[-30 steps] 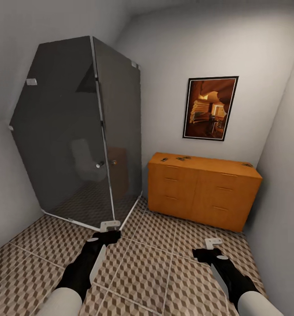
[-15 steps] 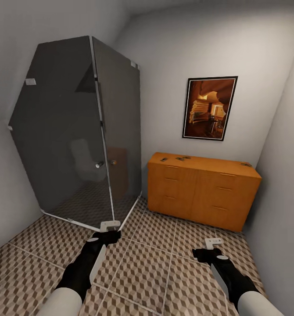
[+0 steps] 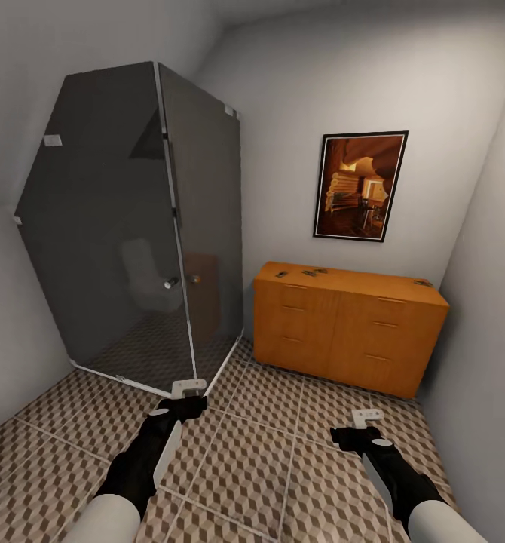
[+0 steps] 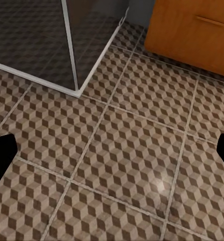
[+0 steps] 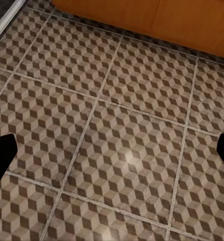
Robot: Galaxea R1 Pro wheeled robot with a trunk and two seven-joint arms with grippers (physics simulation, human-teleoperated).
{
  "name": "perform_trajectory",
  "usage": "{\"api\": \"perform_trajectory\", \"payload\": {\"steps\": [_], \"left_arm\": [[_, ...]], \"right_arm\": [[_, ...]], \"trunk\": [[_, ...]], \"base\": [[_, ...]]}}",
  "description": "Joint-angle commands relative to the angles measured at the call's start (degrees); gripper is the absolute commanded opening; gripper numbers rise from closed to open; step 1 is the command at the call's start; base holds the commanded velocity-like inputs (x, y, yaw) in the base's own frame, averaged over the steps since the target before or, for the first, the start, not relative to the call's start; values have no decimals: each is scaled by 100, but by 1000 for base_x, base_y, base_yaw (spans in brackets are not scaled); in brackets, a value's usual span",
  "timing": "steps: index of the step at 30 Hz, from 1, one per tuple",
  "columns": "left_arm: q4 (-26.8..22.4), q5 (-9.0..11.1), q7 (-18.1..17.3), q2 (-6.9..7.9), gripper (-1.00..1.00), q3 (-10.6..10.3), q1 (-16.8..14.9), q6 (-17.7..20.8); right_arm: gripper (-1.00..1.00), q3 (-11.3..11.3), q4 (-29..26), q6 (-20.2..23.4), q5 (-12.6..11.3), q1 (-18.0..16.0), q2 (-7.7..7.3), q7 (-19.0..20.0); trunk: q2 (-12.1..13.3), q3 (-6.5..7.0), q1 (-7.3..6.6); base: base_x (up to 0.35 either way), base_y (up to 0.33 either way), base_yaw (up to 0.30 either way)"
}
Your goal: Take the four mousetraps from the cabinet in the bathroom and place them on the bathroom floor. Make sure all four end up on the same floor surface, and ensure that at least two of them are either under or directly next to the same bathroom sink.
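The cabinet (image 3: pixel 349 324) stands at the right centre of the head view, against the back wall, and the mousetraps (image 3: pixel 301 272) lie on its flat top as small dark specks: a few near its left back corner and one (image 3: pixel 424 283) at the far right end. They are too small to count with certainty, and their wire parts cannot be made out.

Both arms hang low at the bottom of the frame above the bathroom floor (image 3: pixel 267 445), well apart from the cabinet. The left gripper (image 4: pixel 112 150) and the right gripper (image 5: pixel 112 150) are spread wide and carry nothing.

The main risk, I think, is the narrow room. The shower cabin (image 3: pixel 132 226) at the left and the side wall at the right leave little space, so an arm could strike them during the approach. The traps are also thin, so the fingers may push one off the back edge. The sink does not appear here.
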Motion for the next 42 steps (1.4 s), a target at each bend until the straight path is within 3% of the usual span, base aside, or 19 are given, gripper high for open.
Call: {"api": "perform_trajectory", "payload": {"steps": [1, 42], "left_arm": [[-9, -3, 7, -5, 100, 12, -1, 24], [-8, -4, 42, -13, 100, 21, -1, 27]], "right_arm": [[100, 0, -10, 34, 11, 1, 0, 5], [100, 1, -10, 34, -1, 1, 1, 8]], "trunk": [[-5, -3, 2], [-5, -3, 2]], "base": [[0, 0, -4], [0, 0, -226]]}}
